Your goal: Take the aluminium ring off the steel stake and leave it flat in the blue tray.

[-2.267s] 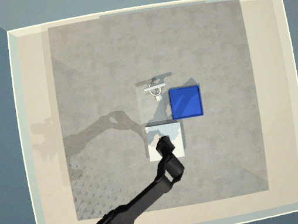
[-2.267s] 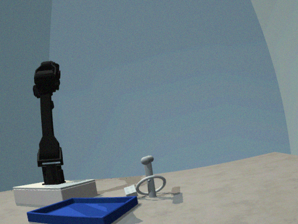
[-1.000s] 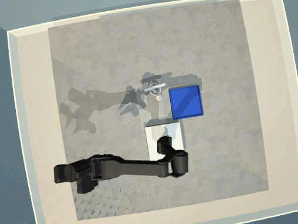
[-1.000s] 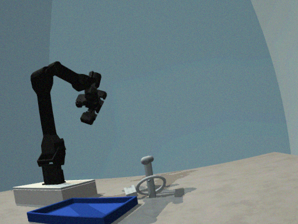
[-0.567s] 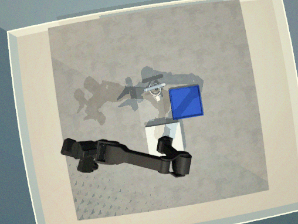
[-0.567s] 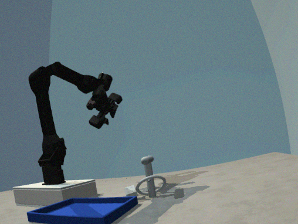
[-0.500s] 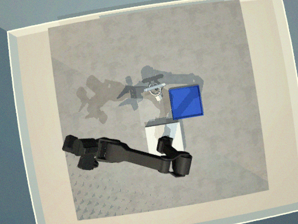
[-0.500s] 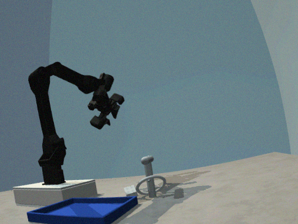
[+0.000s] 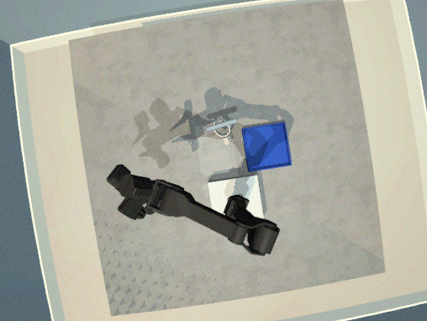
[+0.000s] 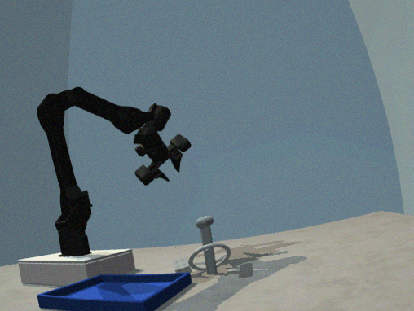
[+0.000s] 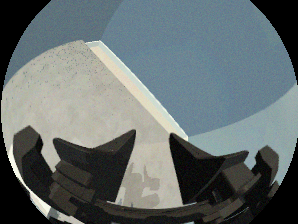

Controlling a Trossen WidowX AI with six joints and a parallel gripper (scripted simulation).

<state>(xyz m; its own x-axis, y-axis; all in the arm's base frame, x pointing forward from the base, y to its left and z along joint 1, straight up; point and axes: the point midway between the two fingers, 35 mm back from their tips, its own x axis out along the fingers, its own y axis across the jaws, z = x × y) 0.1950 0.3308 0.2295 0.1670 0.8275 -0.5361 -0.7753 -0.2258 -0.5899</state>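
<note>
The black arm (image 9: 210, 214) (image 10: 61, 151) stands on a white block (image 9: 218, 193) (image 10: 53, 270), its elbow bent high and its forearm reaching out above the worktop (image 9: 294, 71) (image 10: 346, 260) (image 11: 75, 107); the gripper (image 9: 115, 193) (image 10: 173, 176) (image 11: 152, 135) hangs in the air, tilted, well apart from the stake, its fingers parted about halfway with nothing between them; in the wrist view the two dark fingertips stand on either side of a gap through which worktop and shadow show; the steel stake (image 10: 207, 242) rises upright from the worktop, its cross-bar (image 9: 221, 125) (image 10: 204, 222) across the top; the aluminium ring (image 9: 216, 133) (image 10: 193, 256) encircles the lower part of the stake, below the cross-bar, and appears tilted in the exterior view; its small tab (image 9: 226, 141) (image 10: 182, 265) juts out on the side toward the white block; the blue tray (image 9: 287, 144) (image 10: 169, 287) lies just beside the stake and near the white block, with nothing inside but shadow; the arm's shadows fall across the worktop around the stake
</note>
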